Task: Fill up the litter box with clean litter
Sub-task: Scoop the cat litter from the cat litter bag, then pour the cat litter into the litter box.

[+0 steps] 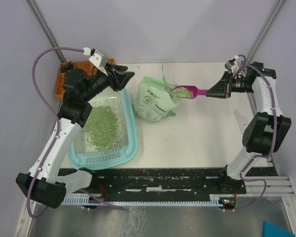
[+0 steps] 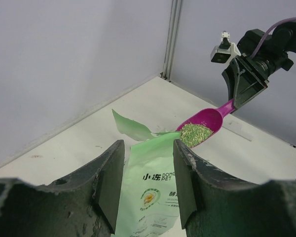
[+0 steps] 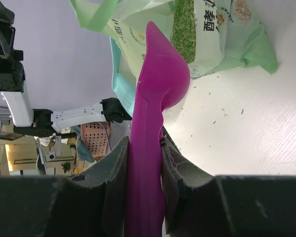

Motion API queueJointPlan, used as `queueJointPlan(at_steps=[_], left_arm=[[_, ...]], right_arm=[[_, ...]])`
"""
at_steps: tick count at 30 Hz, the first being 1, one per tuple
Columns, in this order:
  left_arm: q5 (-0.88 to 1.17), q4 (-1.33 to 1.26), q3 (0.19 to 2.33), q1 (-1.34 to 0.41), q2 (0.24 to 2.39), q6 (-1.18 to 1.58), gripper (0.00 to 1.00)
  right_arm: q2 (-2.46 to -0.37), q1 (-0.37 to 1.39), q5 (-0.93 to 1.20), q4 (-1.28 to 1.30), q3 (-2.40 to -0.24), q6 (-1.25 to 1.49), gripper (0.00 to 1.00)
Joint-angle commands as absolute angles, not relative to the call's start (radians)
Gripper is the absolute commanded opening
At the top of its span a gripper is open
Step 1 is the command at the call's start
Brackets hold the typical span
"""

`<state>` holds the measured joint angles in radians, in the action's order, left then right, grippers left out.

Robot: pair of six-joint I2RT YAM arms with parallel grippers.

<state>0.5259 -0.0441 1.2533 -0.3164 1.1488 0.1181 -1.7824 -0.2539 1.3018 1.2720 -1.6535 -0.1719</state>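
The light-teal litter box [image 1: 129,146] lies at the left of the table, a patch of green clean litter [image 1: 101,126] spread inside it. My right gripper [image 1: 223,89] is shut on the handle of a magenta scoop [image 1: 188,92]. The scoop's bowl is heaped with litter [image 2: 195,134] and hangs at the mouth of the pale green bag [image 1: 155,100]. Seen from the right wrist, the scoop [image 3: 155,94] runs up from between my jaws [image 3: 145,148] toward the bag [image 3: 222,34]. My left gripper [image 1: 124,79] stands open over the box's far right corner, the bag [image 2: 153,192] showing beyond its gap.
An orange tray [image 1: 63,79] sits at the back left behind the left arm. Stray pellets dot the white tabletop [image 1: 202,138] around the bag. Grey walls enclose the table on three sides. The black rail [image 1: 158,185] runs along the near edge.
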Motion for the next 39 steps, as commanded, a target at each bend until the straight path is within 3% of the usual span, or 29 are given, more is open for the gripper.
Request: queueJointPlan(at_steps=[1,39], left_arm=[[0.487,-0.048,1.246,-0.321,1.100,0.095,0.51],[0.400,0.009,1.269,-0.320,1.052,0.093,0.52]], right_arm=[[-1.775,-0.261,1.371,1.285,-1.727,-0.131,0.02],[-1.773,-0.275,1.508,1.428,-1.901,0.000,0.02]])
